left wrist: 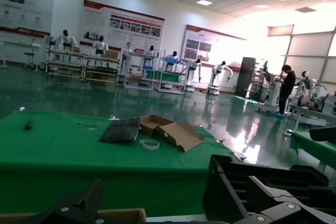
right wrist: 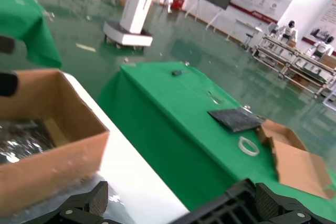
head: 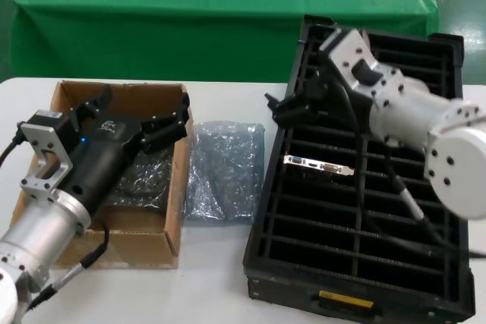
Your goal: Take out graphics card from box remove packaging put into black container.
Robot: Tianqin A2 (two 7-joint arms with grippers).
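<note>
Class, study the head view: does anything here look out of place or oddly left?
One thing: an emptied packaging bag lies crumpled on the white table, between the box and the black container, in neither. The graphics card sits neatly slotted.

Your left gripper hangs forward with fingers spread wide; your right gripper reaches leftward, fingers parted too, holding nothing.
</note>
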